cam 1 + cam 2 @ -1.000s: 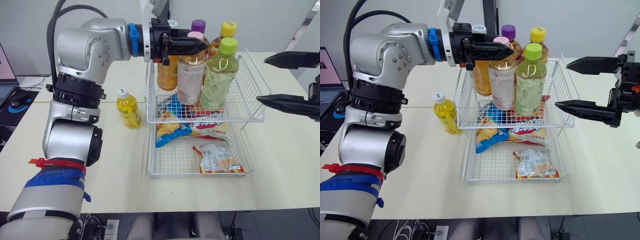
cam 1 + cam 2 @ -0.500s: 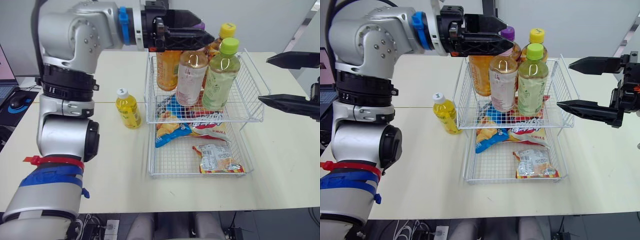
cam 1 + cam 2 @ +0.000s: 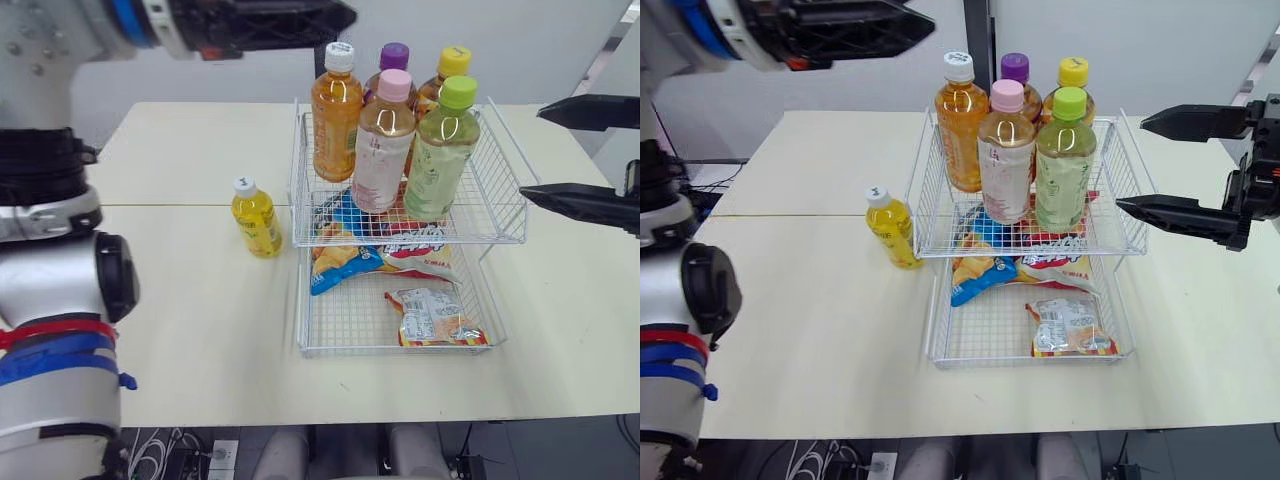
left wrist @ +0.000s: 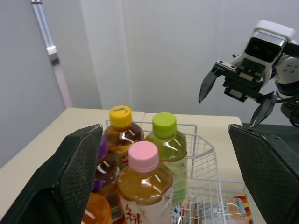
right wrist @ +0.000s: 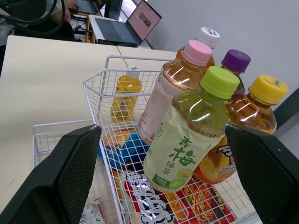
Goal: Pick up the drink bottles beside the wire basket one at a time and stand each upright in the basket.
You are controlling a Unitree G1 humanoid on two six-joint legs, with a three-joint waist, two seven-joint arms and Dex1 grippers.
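Cream table (image 3: 180,150); pale grey wall (image 3: 530,40)

Five capped plastic drink bottles (image 3: 383,140) stand in the white wire basket (image 3: 420,242)'s upper tier, foil snack packets (image 3: 432,318) beneath; small yellow plastic bottle (image 3: 256,217) beside it left, my right gripper (image 3: 531,155) right.

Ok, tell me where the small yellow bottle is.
In the left eye view the small yellow bottle stands upright on the table, just outside the left wall of the wire basket.

The left gripper (image 3: 340,17) is being raised and withdrawn from the orange bottle (image 3: 335,120) toward the surface's far left corner.
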